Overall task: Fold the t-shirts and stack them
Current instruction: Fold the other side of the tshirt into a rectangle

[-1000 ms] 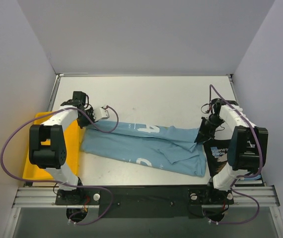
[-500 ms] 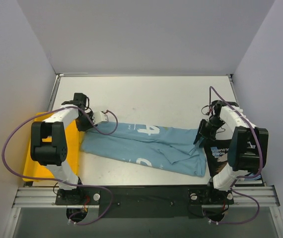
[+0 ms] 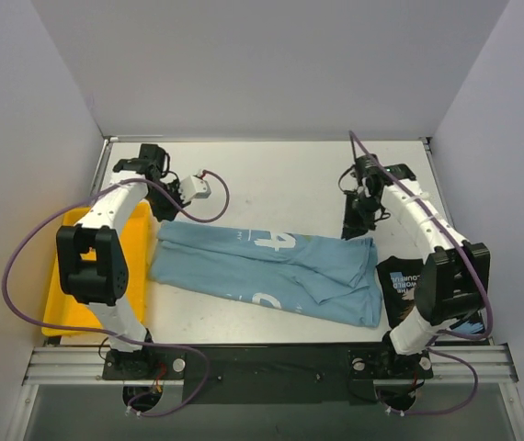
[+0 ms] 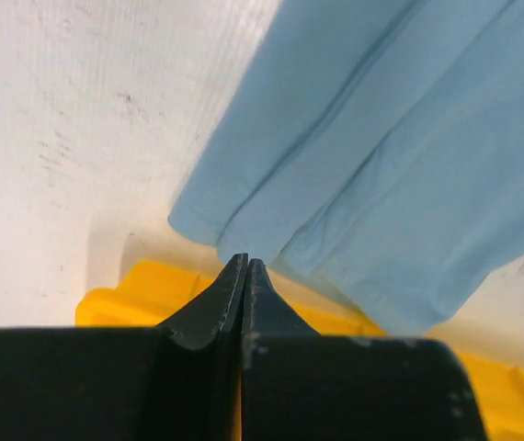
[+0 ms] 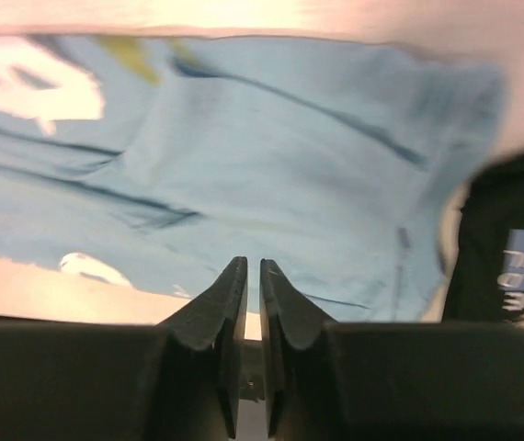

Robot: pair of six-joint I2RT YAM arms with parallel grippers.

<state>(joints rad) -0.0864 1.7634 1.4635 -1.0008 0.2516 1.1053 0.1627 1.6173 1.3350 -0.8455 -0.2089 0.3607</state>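
Top external view: a light blue t-shirt (image 3: pixel 262 266) with white numbers lies folded lengthwise across the surface (image 3: pixel 271 175). Its left end is beside the yellow tray (image 3: pixel 55 308), and a black t-shirt (image 3: pixel 407 285) sits just beside its right end. The left gripper (image 4: pixel 244 262) hangs over the blue shirt's corner, jaws pressed together and empty. The right gripper (image 5: pixel 252 266) has its jaws a sliver apart, holding nothing.

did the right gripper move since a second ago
Yes, the right gripper moved toward the far edge of the table, away from the black t-shirt.
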